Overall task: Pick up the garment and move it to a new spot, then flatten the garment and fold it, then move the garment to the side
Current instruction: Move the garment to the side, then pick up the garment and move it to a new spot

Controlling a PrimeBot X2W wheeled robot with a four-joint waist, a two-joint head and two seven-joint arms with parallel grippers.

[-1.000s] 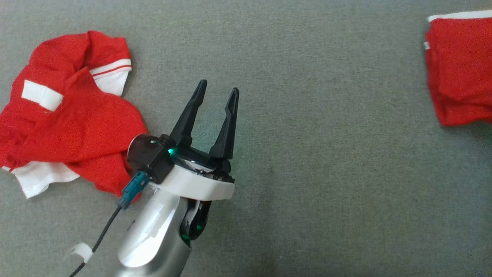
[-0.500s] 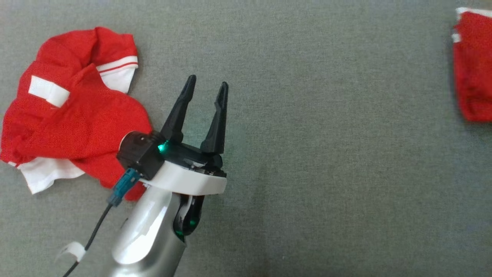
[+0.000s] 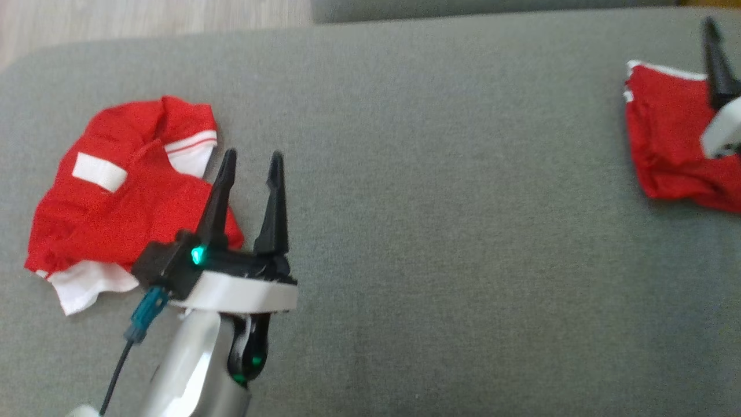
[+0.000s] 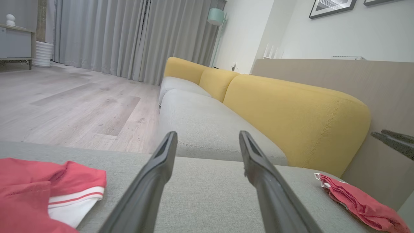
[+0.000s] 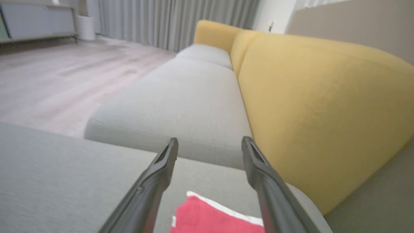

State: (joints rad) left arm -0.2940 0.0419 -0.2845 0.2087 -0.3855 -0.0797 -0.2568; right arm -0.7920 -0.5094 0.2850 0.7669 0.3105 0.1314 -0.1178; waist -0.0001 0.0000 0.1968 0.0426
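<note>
A crumpled red garment point(image 3: 127, 202) with white trim lies at the left of the grey cushion point(image 3: 434, 231). In the left wrist view the garment point(image 4: 32, 191) sits at the lower left. My left gripper point(image 3: 253, 156) hangs open just right of it, its left finger over the garment's right edge, nothing between the fingers point(image 4: 165, 161). A folded red garment point(image 3: 666, 145) lies at the far right, and it also appears low in both wrist views point(image 4: 359, 200) point(image 5: 210, 216). My right gripper point(image 3: 718, 58) is above it, open point(image 5: 210, 142) and empty.
The cushion's far edge meets wooden floor point(image 3: 145, 17) at the upper left and a second grey cushion point(image 4: 207, 129) beyond. A yellow backrest point(image 4: 291, 110) runs along the right side. The other arm's fingers point(image 4: 394, 140) show at the left wrist view's right edge.
The head camera has shifted, bringing the cushion's far edge and floor into view. My left gripper moved left, nearer the crumpled garment. The right gripper came into view over the folded garment.
</note>
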